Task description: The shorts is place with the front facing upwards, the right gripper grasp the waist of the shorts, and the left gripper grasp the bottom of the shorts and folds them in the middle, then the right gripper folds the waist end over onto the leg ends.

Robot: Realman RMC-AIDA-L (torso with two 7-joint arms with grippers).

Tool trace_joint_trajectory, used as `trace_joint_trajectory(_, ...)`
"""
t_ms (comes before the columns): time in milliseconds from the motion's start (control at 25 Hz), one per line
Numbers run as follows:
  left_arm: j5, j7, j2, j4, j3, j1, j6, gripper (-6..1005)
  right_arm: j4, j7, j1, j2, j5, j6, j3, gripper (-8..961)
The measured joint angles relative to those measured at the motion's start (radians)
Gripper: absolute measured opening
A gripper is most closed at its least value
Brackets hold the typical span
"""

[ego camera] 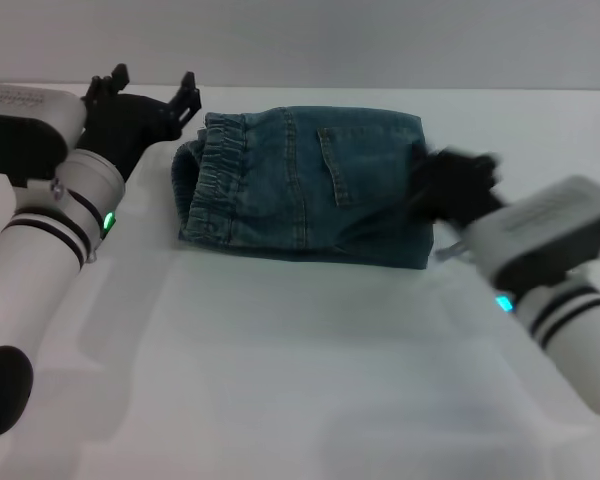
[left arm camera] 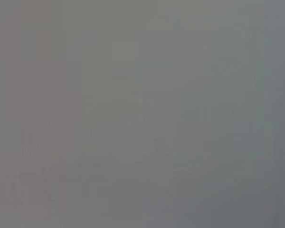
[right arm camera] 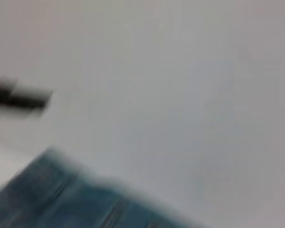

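The shorts [ego camera: 310, 185] lie folded into a compact blue-green denim rectangle at the table's far middle, with the ruffled waist [ego camera: 212, 180] on top at the left end. The leg ends are hidden under the fold. My left gripper [ego camera: 148, 92] hovers open just left of the waist, apart from the cloth. My right gripper [ego camera: 458, 185] is a blurred black claw at the right edge of the shorts. The right wrist view catches a corner of the denim shorts [right arm camera: 61, 199]; the left wrist view is plain grey.
The white table [ego camera: 300, 370] stretches bare in front of the shorts. My left arm [ego camera: 40, 260] fills the near left and my right arm [ego camera: 560, 280] the near right.
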State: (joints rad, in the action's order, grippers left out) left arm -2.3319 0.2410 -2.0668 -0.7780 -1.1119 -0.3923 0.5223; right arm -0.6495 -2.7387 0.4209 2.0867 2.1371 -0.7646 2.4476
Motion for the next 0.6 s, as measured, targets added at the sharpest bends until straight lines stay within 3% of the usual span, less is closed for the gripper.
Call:
trace_joint_trajectory(120, 0.0, -0.065, -0.002, 0.067, 0.007, -0.013, 0.092, 845, 0.015, -0.003, -0.056, 0.0, -0.033, -0.212, -0.019, 0)
trace_joint_trajectory(240, 0.0, -0.141, -0.004, 0.165, 0.014, -0.031, 0.2, 844, 0.057, -0.012, -0.098, -0.004, -0.054, -0.312, -0.066, 10)
trace_joint_trajectory(400, 0.0, -0.226, -0.002, 0.278, 0.018, -0.046, 0.276, 844, 0.112, -0.173, -0.171, -0.013, -0.055, -0.293, -0.201, 70)
trace_joint_trajectory(600, -0.006, -0.213, -0.003, 0.34, 0.039, -0.044, 0.325, 844, 0.144, -0.218, -0.226, -0.012, -0.049, -0.287, -0.258, 205)
